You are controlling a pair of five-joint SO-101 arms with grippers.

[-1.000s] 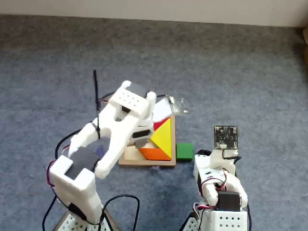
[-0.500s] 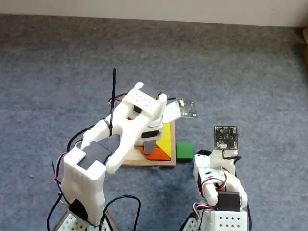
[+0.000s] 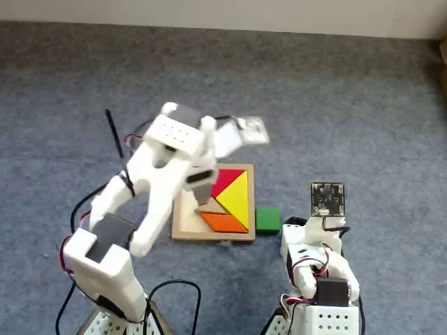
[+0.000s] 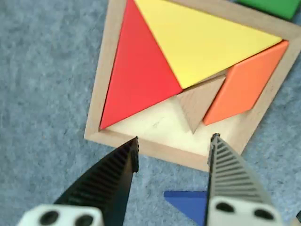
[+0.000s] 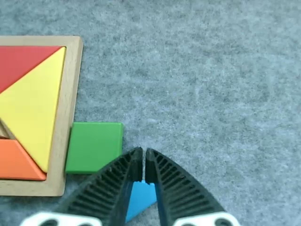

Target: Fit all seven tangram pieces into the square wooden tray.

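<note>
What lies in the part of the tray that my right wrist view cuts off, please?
Observer: A wooden triangle sits there, against the orange piece.
Operator: Are any pieces loose beyond that side?
Observer: Yes, a blue triangle lies on the carpet just outside the tray.
Operator: Is anything above it?
Observer: The left pincer, open, hangs over that tray edge.
</note>
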